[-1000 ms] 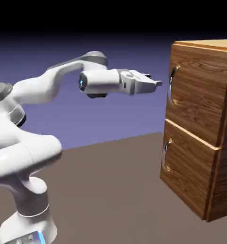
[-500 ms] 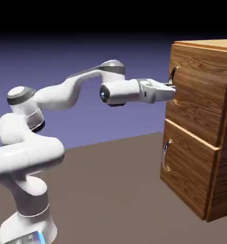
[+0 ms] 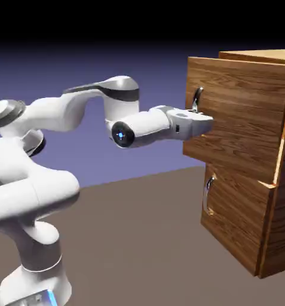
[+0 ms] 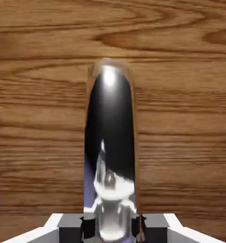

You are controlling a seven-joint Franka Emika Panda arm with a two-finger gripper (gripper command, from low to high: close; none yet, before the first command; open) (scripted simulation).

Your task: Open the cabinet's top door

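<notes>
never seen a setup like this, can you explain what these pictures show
This is a simulated white robot arm with a two-finger gripper. The exterior view shows it from outside, beside a wood-grain cabinet. The hand view looks along the gripper, its grey fingertips at the bottom edge.

Between those tips is a curved silver handle, gripped and mounted on the cabinet's top door. That door stands partly open; the lower panel, with a similar handle, is closed. Nothing is being carried loose.
</notes>
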